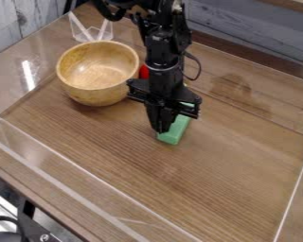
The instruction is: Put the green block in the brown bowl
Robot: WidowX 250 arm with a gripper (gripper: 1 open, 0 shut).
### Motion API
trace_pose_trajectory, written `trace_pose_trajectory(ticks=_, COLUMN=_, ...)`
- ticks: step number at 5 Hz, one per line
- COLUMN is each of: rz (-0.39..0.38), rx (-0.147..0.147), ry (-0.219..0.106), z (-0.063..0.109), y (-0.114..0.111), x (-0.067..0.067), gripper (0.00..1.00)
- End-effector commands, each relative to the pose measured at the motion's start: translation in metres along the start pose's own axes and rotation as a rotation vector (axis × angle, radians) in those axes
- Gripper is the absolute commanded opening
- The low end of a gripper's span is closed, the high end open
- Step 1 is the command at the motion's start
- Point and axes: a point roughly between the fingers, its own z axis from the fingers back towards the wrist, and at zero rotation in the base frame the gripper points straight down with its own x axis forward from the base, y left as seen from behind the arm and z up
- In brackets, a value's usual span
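Note:
The green block (176, 134) lies flat on the wooden table, just right of the brown bowl (96, 74). My gripper (166, 121) points straight down at the block's near end. Its black fingers are drawn in tight against that end, and the block's near tip shows below them, with more of it to their right. The block still rests on the table. The bowl is a light wooden one, upright with nothing in it, at the back left, about a hand's width from the gripper.
A clear plastic wall (41, 175) runs along the table's front and side edges. Clear plastic pieces (88, 28) stick up behind the bowl. Bare wood (242, 161) lies to the right of the block.

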Motion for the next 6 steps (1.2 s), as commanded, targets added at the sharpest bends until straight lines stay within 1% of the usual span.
trace_pose_trajectory(ticks=1, rz=-0.009, rx=-0.011, ry=-0.011, z=0.013, y=0.0, x=-0.003, gripper=1.0)
trace_pose_trajectory(ticks=2, rz=-0.017, rx=-0.01, ry=-0.013, z=0.016, y=-0.001, x=-0.006, gripper=0.0)
trace_pose_trajectory(ticks=3, rz=-0.025, rx=-0.007, ry=-0.015, z=0.007, y=0.003, x=-0.001, gripper=0.0)
trace_pose_trajectory(ticks=4, rz=-0.029, rx=-0.011, ry=-0.012, z=0.003, y=0.006, x=0.004, gripper=1.0)
trace_pose_trajectory(ticks=5, rz=-0.014, rx=-0.019, ry=-0.003, z=0.002, y=-0.004, x=0.004, gripper=1.0)
trace_pose_trajectory(ticks=6, rz=-0.012, rx=-0.017, ry=-0.008, z=-0.002, y=-0.017, x=0.005, gripper=0.0)
